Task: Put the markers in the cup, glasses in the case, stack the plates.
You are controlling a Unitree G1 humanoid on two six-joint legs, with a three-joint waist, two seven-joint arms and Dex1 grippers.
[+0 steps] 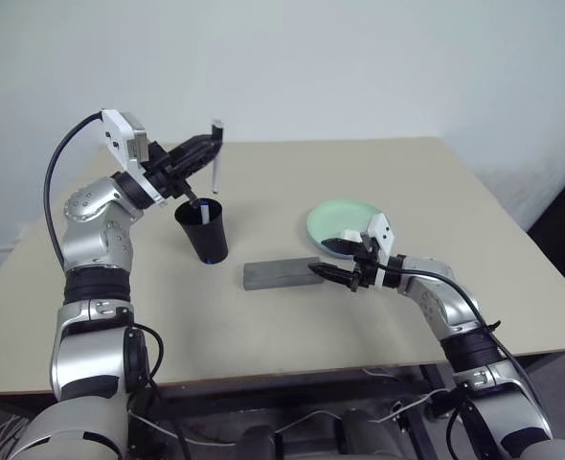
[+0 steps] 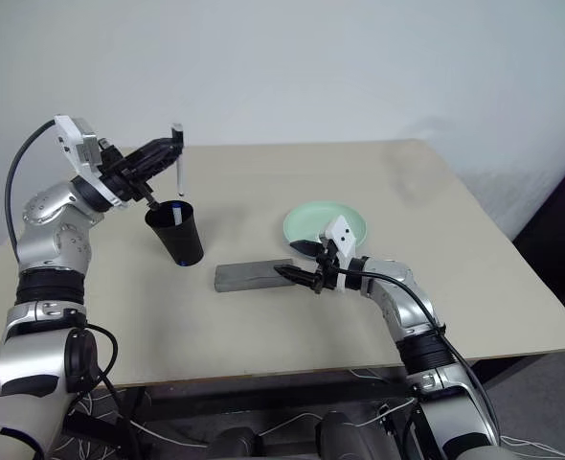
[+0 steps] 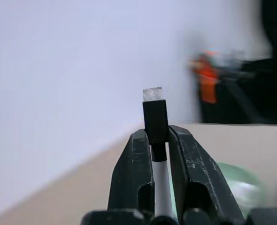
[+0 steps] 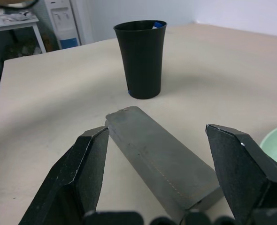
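Observation:
My left gripper (image 1: pixel 209 150) is shut on a white marker with a black cap (image 1: pixel 215 177), held upright just above and behind the black cup (image 1: pixel 204 233). In the left wrist view the fingers (image 3: pixel 134 173) pinch the marker (image 3: pixel 156 119) below its cap. A blue-capped marker (image 1: pixel 209 214) stands inside the cup. The grey case (image 1: pixel 281 274) lies closed in front of the cup. My right gripper (image 1: pixel 325 259) is open, its fingers (image 4: pixel 84 168) on either side of the case's (image 4: pixel 162 161) right end. The mint green plate (image 1: pixel 350 218) sits behind that gripper. The glasses are out of view.
The tan table (image 1: pixel 359 326) has bare room to the right and along its front edge. A white wall stands behind the table's far edge. Cables hang below the front edge.

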